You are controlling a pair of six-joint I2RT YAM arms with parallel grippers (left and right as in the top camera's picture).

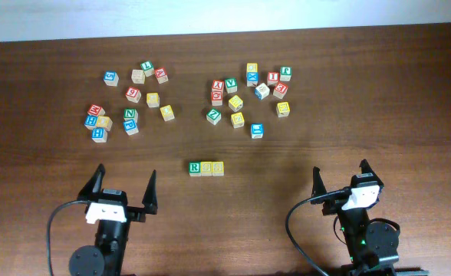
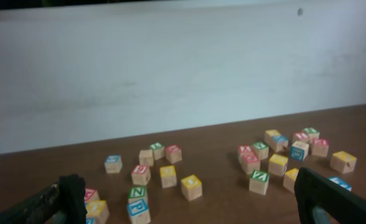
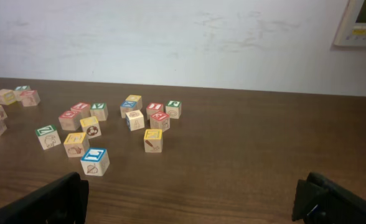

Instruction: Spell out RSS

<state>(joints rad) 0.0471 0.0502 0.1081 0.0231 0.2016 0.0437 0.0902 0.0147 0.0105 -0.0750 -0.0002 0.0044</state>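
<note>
Wooden cubes [image 1: 206, 168] form a row; left gripper [image 1: 126, 170] and right gripper [image 1: 340, 166] gape wide.

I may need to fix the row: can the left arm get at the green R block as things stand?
Probably yes. The left gripper is open, and bare table lies between it and the green R block; a yellow block adjoins only its right side.

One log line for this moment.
left gripper open, empty | right gripper open, empty | row of three blocks mid-table: green R, two yellow, letters unclear
</note>
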